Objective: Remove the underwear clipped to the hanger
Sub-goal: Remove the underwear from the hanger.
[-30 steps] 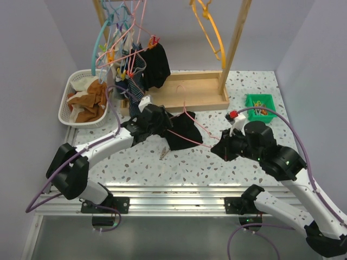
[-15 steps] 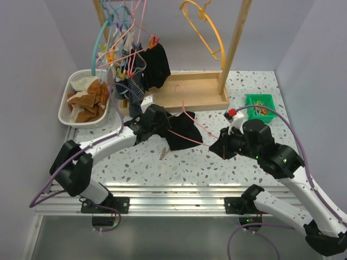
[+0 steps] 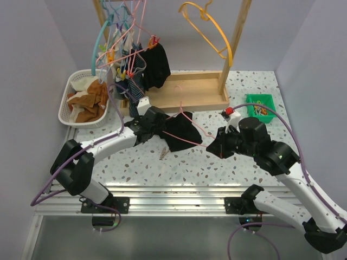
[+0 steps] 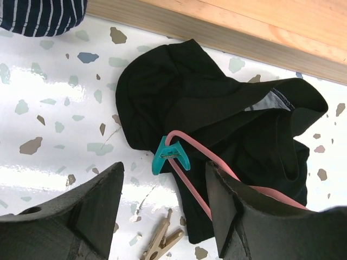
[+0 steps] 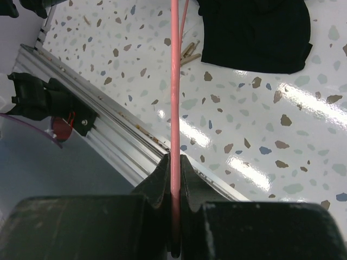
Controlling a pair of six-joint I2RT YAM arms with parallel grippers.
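Observation:
Black underwear (image 3: 181, 132) lies crumpled on the table, fastened by a teal clip (image 4: 169, 156) to a thin pink hanger (image 3: 196, 128). My left gripper (image 4: 165, 172) hovers over it with its jaws open, one on either side of the clip and the pink hanger (image 4: 192, 184), touching neither. My right gripper (image 5: 174, 160) is shut on the hanger's pink wire (image 5: 174, 81), which runs away toward the underwear (image 5: 255, 32). In the top view the right gripper (image 3: 217, 147) sits to the right of the cloth.
A loose wooden clothespin (image 4: 162, 241) lies just in front of the underwear. Behind it stands the wooden rack base (image 3: 184, 95) with more hangers and a hanging black cloth (image 3: 154, 65). A white basket (image 3: 68, 111) stands at the left and a green bin (image 3: 259, 103) at the right.
My left gripper's jaws have narrowed and it has settled over the clip. The right gripper has shifted slightly left with the hanger. The orange hanger on the rack has swung.

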